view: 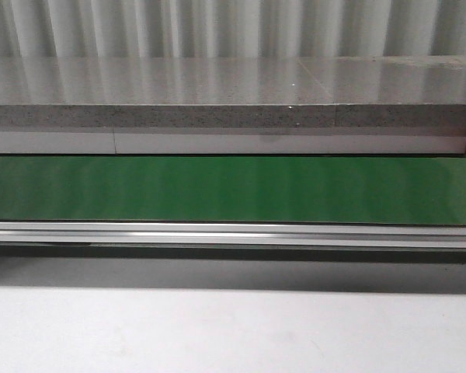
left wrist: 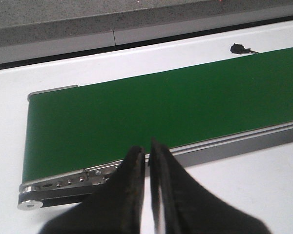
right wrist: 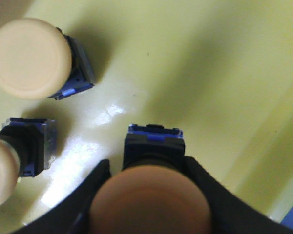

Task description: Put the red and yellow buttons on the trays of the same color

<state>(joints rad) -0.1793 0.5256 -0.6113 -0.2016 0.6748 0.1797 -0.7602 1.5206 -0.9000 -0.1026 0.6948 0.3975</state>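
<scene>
Belt (view: 233,190), green, runs across the white table (view: 217,334). Left gripper (left wrist: 147,161) fingers together above it; right gripper (right wrist: 149,168) clamps a yellow button (right wrist: 151,200) over the yellow tray (right wrist: 195,63).

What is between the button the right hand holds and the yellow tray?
Nothing visible. The right hand is shut on the yellow button, whose blue base is right over the yellow tray. Two other buttons rest off to one side, not under it.

Both grippers (left wrist: 147,161) (right wrist: 149,195) have ribbed black tapered fingers.
</scene>
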